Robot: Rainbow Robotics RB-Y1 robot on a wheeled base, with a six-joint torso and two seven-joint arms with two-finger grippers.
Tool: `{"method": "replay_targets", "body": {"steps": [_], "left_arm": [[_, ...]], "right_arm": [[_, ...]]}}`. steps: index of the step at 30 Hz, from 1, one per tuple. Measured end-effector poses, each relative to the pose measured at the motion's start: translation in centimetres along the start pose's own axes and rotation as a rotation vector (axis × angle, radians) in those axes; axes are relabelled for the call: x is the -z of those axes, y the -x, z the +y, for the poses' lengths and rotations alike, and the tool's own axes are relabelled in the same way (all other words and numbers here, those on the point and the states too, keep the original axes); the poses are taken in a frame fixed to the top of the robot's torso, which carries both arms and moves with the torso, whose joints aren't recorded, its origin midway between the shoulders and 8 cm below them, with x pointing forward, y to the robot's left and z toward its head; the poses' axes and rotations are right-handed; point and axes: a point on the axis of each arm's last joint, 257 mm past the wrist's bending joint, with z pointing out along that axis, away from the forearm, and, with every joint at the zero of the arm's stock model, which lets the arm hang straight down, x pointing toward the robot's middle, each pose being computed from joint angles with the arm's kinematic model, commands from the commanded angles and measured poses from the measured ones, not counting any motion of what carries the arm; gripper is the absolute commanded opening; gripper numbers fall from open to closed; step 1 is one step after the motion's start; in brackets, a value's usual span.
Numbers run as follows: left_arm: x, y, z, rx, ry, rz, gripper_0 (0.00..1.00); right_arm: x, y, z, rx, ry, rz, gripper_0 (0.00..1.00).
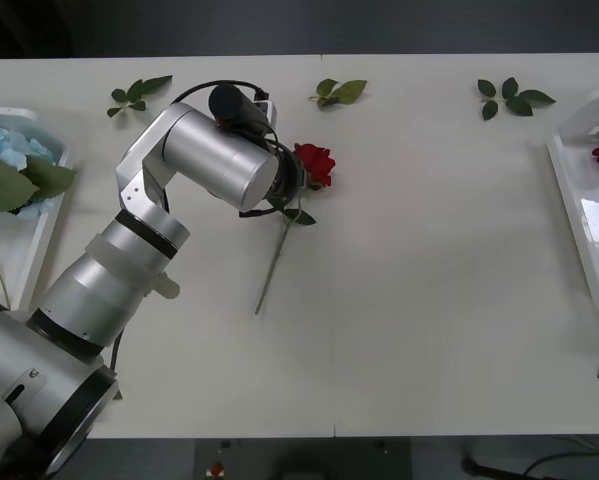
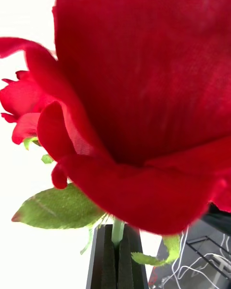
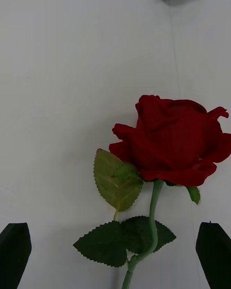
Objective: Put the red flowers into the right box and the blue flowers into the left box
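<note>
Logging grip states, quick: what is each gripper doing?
Left gripper: open above the deep-red rose on the table.
Right gripper: shut on another red rose's green stem.

red flowers (image 1: 314,163): 3 | blue flowers (image 1: 14,150): 1 | boxes (image 1: 589,215): 2 | leaf sprigs (image 1: 514,97): 4
</note>
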Motion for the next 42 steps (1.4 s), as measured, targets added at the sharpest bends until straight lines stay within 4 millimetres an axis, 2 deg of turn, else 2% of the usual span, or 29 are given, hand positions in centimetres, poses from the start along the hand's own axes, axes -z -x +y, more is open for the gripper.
{"method": "replay_targets", "body": {"steps": [5,9,12,16,21,22,24,25,27,29,32,33,34,36,37,38,40,41,42], "left_arm": [[-1.0,-2.1,-0.4,-0.068,0.027,0.029,1.00],[-1.8,-3.6,-0.8,-0.111,0.033,0.047,1.00],[-2.1,-4.4,-1.0,-0.132,0.039,0.060,1.00],[-2.3,-5.1,-1.2,-0.153,0.042,0.070,1.00],[-3.1,-6.3,-0.7,-0.172,0.060,0.092,1.00],[-3.2,-6.4,-0.6,-0.179,0.065,0.095,1.00],[-3.6,-6.6,-0.3,-0.194,0.081,0.106,1.00],[-3.8,-6.6,-0.2,-0.199,0.088,0.110,1.00],[-4.1,-6.4,-0.4,-0.203,0.092,0.109,1.00],[-4.5,-6.0,-0.9,-0.204,0.086,0.098,1.00],[-4.8,-5.6,-1.6,-0.209,0.075,0.078,0.98],[-4.8,-5.5,-1.8,-0.209,0.071,0.075,0.94],[-4.8,-5.5,-1.9,-0.210,0.069,0.074,0.83],[-4.8,-5.4,-1.8,-0.213,0.073,0.070,0.57],[-4.8,-5.3,-1.6,-0.218,0.079,0.066,0.41],[-4.8,-5.2,-1.5,-0.222,0.083,0.063,0.32],[-4.8,-5.0,-1.4,-0.228,0.091,0.057,0.28],[-4.8,-4.9,-1.2,-0.233,0.097,0.053,0.21],[-4.8,-4.8,-1.1,-0.237,0.102,0.049,0.10]], "right_arm": [[-2.1,-1.3,-1.1,0.015,-0.051,0.007,0.00],[-4.2,-2.8,-1.7,-0.047,-0.081,0.037,0.00],[-5.2,-3.2,-1.2,-0.074,-0.090,0.045,0.00],[-5.7,-3.0,-0.1,-0.041,-0.096,0.038,0.00],[-6.2,-3.8,0.4,-0.034,-0.091,0.050,0.00],[-6.2,-3.8,0.4,-0.034,-0.091,0.051,0.06],[-6.2,-3.9,0.2,-0.028,-0.097,0.051,0.27],[-6.2,-3.8,0.1,-0.023,-0.103,0.051,0.45],[-6.2,-3.8,0.0,-0.018,-0.107,0.048,0.65],[-6.2,-3.3,-0.1,-0.018,-0.108,0.031,0.75],[-6.2,-3.3,-0.1,-0.018,-0.108,0.027,0.80],[-6.2,-3.3,-0.1,-0.018,-0.108,0.029,0.81],[-6.2,-3.3,-0.1,-0.019,-0.109,0.029,0.84],[-6.2,-3.2,-0.1,-0.027,-0.105,0.026,0.85],[-6.1,-3.1,-0.1,-0.038,-0.099,0.022,0.86],[-6.1,-2.9,0.0,-0.053,-0.091,0.018,0.87],[-5.9,-3.1,0.7,-0.109,-0.052,0.031,0.88],[-5.7,-3.2,1.4,-0.144,-0.022,0.039,0.89],[-5.5,-3.1,2.0,-0.173,0.007,0.044,0.89]]}}
